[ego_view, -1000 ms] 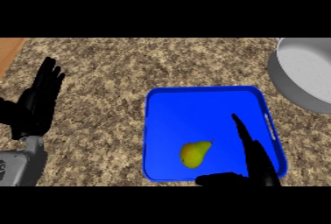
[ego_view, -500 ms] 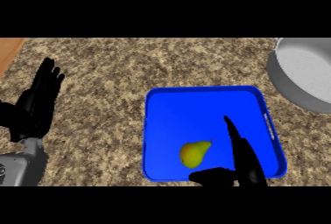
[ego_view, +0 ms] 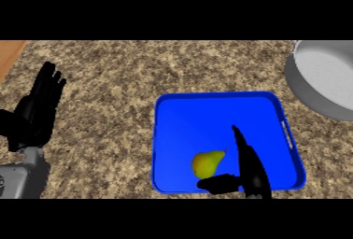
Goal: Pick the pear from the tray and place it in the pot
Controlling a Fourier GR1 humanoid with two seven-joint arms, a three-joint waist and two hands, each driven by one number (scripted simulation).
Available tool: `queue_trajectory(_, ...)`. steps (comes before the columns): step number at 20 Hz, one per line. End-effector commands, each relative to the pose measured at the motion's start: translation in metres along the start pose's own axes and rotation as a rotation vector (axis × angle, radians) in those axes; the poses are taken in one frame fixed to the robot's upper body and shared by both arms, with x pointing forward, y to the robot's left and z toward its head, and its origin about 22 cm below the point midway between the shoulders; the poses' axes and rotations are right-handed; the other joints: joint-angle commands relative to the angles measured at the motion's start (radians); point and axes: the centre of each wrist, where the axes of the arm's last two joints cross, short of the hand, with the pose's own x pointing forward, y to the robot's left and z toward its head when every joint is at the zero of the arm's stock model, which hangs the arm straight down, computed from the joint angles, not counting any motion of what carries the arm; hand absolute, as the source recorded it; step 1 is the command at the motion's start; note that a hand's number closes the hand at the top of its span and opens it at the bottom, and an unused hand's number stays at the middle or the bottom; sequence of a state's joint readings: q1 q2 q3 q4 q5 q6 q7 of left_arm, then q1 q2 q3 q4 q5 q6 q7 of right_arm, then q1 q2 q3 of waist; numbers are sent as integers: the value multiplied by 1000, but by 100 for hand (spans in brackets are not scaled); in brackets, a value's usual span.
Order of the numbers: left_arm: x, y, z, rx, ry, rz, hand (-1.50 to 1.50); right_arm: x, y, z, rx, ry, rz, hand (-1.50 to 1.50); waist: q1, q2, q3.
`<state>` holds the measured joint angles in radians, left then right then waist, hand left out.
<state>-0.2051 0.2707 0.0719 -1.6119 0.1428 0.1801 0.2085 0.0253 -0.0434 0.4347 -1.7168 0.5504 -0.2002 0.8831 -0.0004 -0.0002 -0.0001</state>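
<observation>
A yellow-green pear (ego_view: 207, 161) lies in the near part of a blue tray (ego_view: 207, 112) on the speckled counter. My right hand (ego_view: 248, 165) is over the tray's near edge, just right of the pear, fingers straight and pointing away, thumb (ego_view: 219, 183) reaching under the pear's near side. It is open and does not hold the pear. A grey pot (ego_view: 324, 79) stands at the far right, partly cut off by the view's edge. My left hand (ego_view: 38, 109) rests open at the far left, fingers up.
A strip of wooden surface (ego_view: 10, 53) shows at the far left corner. Speckled counter (ego_view: 124, 74) lies between the tray and the left hand and beyond the tray.
My right hand has slid left across the tray toward the pear, its thumb now close under the fruit. The left hand, pear, tray and pot have not moved.
</observation>
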Motion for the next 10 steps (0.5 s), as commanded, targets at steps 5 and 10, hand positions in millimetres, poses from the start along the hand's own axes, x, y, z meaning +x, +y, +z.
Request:
queue_trajectory(5,-2,-5,9,-2,11,-9,0,-30,21,-6,8,55,-5,-150,-1,0,0)
queue_trajectory(10,11,0,4,-14,-9,3,0,-20,17,-24,47,-56,95,150,3,0,0)
